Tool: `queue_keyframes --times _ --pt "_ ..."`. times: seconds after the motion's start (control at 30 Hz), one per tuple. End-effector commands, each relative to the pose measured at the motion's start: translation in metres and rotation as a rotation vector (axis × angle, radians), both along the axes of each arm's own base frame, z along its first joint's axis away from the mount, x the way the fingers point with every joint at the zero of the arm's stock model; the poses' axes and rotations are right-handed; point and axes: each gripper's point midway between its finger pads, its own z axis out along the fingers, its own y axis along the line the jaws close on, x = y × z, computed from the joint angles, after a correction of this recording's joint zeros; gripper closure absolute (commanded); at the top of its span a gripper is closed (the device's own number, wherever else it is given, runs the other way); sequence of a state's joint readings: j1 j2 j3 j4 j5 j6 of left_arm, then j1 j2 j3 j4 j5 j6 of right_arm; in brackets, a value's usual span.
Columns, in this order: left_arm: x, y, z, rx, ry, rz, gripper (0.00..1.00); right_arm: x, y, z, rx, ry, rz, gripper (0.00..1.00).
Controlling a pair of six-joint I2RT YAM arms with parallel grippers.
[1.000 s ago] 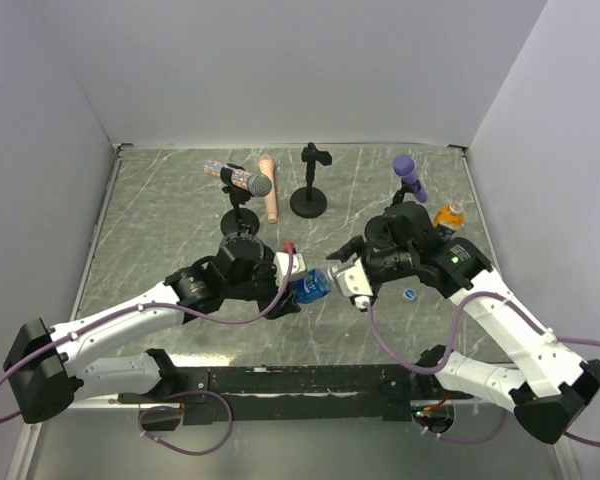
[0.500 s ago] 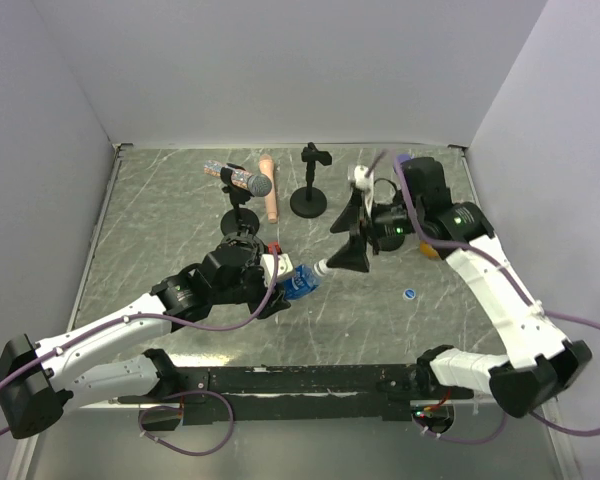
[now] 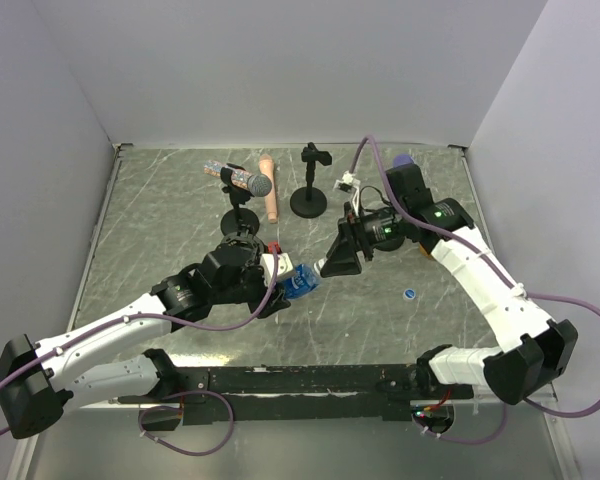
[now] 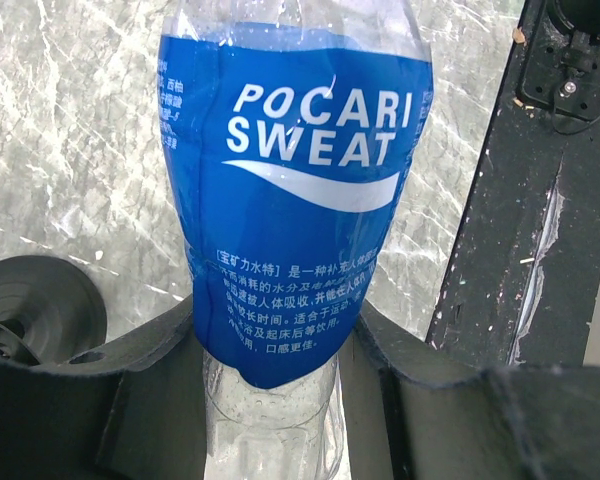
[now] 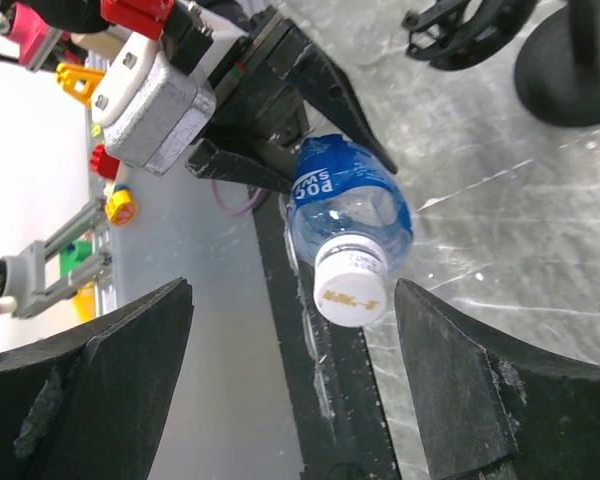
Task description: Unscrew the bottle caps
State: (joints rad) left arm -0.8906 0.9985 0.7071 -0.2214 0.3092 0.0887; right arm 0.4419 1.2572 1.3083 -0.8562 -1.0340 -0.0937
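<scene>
My left gripper (image 3: 292, 285) is shut on a blue-labelled clear bottle (image 3: 304, 282), held tilted above the table with its neck toward the right. In the left wrist view the fingers (image 4: 130, 380) clamp the bottle's lower body (image 4: 290, 210). Its whitish cap (image 5: 350, 288) is on the neck and shows in the top view (image 3: 323, 267). My right gripper (image 3: 340, 256) is open, and its jaws stand wide on either side of the cap without touching it (image 5: 295, 300). A loose blue cap (image 3: 408, 294) lies on the table. The orange bottle (image 3: 421, 247) is mostly hidden behind my right arm.
A black microphone stand (image 3: 309, 198) and a second stand (image 3: 238, 216) with a colourful microphone (image 3: 238, 178) are at the back. A pinkish stick (image 3: 269, 190) lies beside them. A purple ball head (image 3: 402, 160) is at the back right. Walls close in three sides.
My right arm swung up and back from beside the bottle, then came down with its open gripper facing the cap. My left arm shifted the bottle slightly left.
</scene>
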Motion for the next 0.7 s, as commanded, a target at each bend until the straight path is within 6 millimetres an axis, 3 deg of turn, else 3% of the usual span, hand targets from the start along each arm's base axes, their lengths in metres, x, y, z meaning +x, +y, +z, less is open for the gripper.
queue_keyframes --times 0.0,0.13,0.27,0.3,0.4,0.53,0.67 --pt "0.006 -0.012 0.035 -0.100 -0.052 -0.008 0.99 -0.006 0.008 -0.003 -0.017 0.075 0.023 0.13" --pt "0.005 -0.014 0.036 -0.106 -0.047 -0.011 0.99 -0.006 0.011 -0.005 -0.031 0.070 0.033 0.19" --pt "0.005 -0.012 0.034 -0.100 -0.045 -0.008 0.99 -0.007 0.010 -0.004 -0.028 0.064 0.049 0.44" --pt "0.005 -0.012 0.033 -0.097 -0.044 -0.009 0.99 -0.009 0.011 -0.004 -0.028 0.059 0.054 0.46" --pt "0.004 -0.011 0.029 -0.086 -0.041 -0.012 0.99 -0.009 0.010 -0.003 -0.032 0.058 0.052 0.44" --pt "0.003 -0.010 0.030 -0.084 -0.044 -0.015 0.99 -0.007 0.010 0.001 -0.036 0.065 0.047 0.31" --pt "0.003 -0.008 0.030 -0.081 -0.046 -0.011 0.99 -0.002 0.009 0.006 -0.034 0.051 0.032 0.30"
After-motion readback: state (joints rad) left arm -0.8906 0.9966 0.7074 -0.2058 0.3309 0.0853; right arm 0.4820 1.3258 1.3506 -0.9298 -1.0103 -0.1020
